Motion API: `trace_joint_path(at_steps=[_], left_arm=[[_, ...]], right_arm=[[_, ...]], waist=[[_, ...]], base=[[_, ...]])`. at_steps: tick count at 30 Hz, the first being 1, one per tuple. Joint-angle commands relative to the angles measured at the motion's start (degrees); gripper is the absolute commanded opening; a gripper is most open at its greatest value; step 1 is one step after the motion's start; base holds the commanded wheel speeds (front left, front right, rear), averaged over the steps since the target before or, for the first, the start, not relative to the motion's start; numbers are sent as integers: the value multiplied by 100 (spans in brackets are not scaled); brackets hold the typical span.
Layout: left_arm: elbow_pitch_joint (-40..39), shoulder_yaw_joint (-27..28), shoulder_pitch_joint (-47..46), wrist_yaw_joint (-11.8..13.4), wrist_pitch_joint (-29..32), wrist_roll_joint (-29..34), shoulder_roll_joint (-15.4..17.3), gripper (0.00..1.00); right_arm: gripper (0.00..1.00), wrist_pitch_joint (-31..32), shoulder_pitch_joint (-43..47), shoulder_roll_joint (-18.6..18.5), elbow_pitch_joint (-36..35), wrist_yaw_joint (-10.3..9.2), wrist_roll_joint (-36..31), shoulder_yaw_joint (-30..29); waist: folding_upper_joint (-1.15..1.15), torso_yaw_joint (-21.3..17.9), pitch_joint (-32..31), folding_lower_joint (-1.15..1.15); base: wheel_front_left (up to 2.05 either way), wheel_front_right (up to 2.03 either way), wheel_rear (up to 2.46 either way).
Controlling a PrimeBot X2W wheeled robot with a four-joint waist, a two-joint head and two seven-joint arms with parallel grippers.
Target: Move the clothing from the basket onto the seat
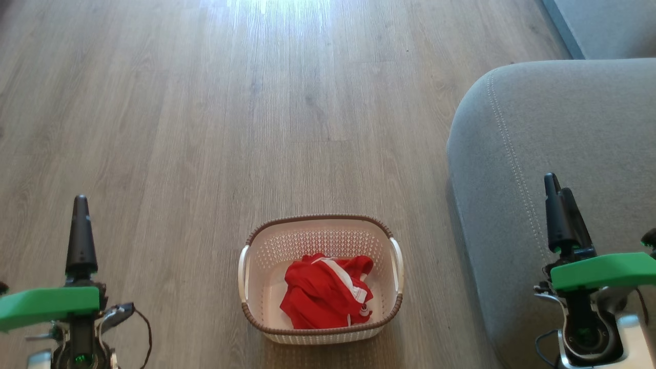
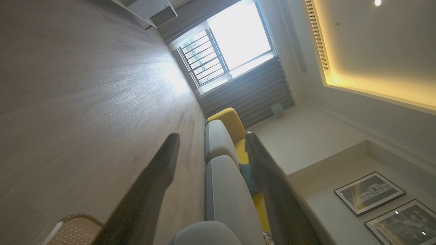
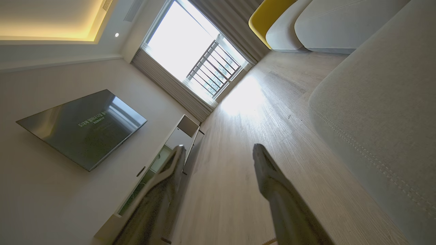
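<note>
The basket point(image 1: 318, 219) is set on the wooden floor point(image 1: 179, 128), low in the middle of the head view. It stands near the seat point(image 1: 574, 133), which is found at its right. The clothing point(image 1: 324, 293) is bunched inside the basket, toward the near wall, red with a white striped band shown on top. Whether one garment or two are heaped there cannot be told from this angle.

The left gripper point(image 2: 212, 135) is held above the floor at the left of the basket, well apart from it. In the left wrist view its two dark fingers are spread wide, and nothing is held between them. A corner of the basket's woven rim is caught at that view's lower left.

The right gripper point(image 3: 218, 146) is seen against the near part of the seat in the head view. In the right wrist view its fingers are likewise parted wide, with nothing gripped, and bare floor is seen between them.
</note>
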Motion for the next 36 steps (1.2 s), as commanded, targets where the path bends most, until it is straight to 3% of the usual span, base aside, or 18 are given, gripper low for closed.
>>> trace_joint_path(at_steps=[1, 9, 18, 22, 30, 36], left_arm=[[-274, 114, -309, 14, -71, 125, 60, 100], [-934, -211, -305, 356, -205, 1030, 65, 100], [-1490, -957, -248, 819, -356, 2407, 70, 100], [-1589, -1245, -242, 1033, -423, 2919, 72, 100], [-1564, -1817, -202, 1227, -557, 4038, 77, 100], [-1432, -2201, -168, 1465, -641, 4546, 199, 100]], right_arm=[[100, -63, -343, 5, -290, 2, -167, 74], [100, -199, -424, 6, -563, 2, -1001, 212], [100, -352, -468, 8, -792, 2, -1963, 434], [100, -420, -468, 8, -857, 3, -2275, 486], [100, -556, -424, 9, -764, 3, -2760, 690], [100, -641, -347, 10, -538, 3, -3052, 743]], waist=[[0, 2, 1, 0], [0, 13, 11, 0], [0, 7, 21, 0], [0, -4, 19, 0], [0, -25, -24, 0], [0, -38, -61, 0]], base=[[0, 0, 0], [0, 0, 0], [0, 0, 0], [0, 0, 0], [0, 0, 0], [0, 0, 0]])
